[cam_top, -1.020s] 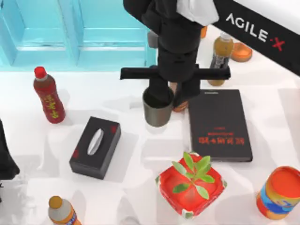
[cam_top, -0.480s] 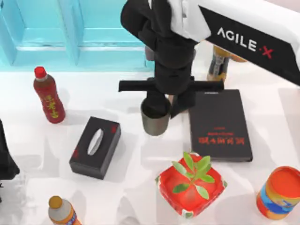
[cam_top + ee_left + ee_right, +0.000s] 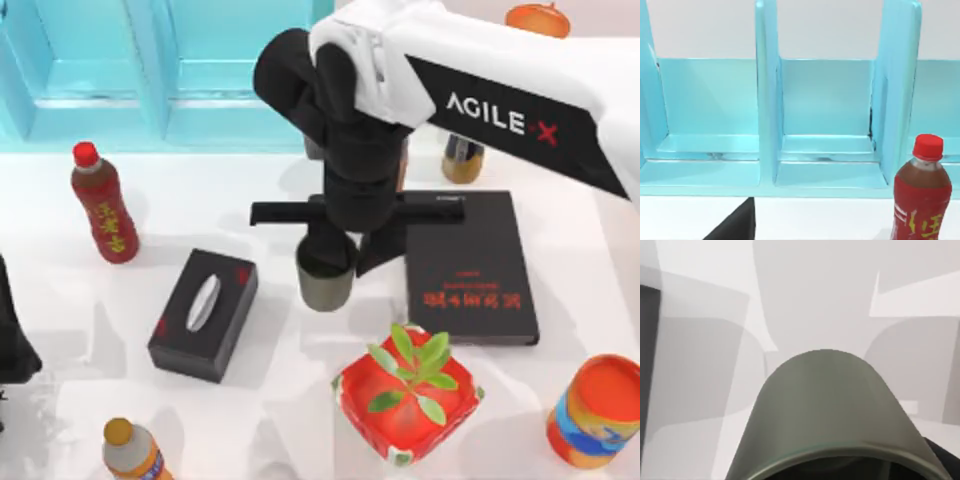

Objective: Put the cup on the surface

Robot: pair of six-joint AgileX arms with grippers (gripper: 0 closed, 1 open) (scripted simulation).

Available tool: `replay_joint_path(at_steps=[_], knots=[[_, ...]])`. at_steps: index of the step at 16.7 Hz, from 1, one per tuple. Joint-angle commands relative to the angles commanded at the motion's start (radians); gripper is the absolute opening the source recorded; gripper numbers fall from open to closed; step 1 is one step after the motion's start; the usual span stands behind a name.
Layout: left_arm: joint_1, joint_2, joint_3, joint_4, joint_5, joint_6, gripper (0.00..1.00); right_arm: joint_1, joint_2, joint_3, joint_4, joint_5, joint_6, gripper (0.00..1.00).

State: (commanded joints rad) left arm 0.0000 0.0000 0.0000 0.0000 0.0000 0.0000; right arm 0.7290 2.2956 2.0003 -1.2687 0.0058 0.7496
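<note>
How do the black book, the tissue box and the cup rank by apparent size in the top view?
Largest to smallest:
1. black book
2. tissue box
3. cup, partly hidden under the right gripper

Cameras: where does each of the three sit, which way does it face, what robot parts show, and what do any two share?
Top view: above the table, facing down on the surface; the right arm reaches in from the right, right gripper shut on the cup; left arm parked at the left edge.
Left wrist view: low, facing level toward the blue shelf and red-capped bottle.
Right wrist view: on the right wrist, facing down past the cup to the surface.
Shared: top and right wrist views show the cup; top and left wrist views show the bottle.
</note>
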Motion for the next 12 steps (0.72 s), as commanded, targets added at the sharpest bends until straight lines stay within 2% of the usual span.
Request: replay_joint_path(at_steps=[12], knots=[[0.0,0.0,0.0,0.0,0.0,0.0,1.0,0.0,0.0,0.0,0.0,0.0,0.0,0.9]])
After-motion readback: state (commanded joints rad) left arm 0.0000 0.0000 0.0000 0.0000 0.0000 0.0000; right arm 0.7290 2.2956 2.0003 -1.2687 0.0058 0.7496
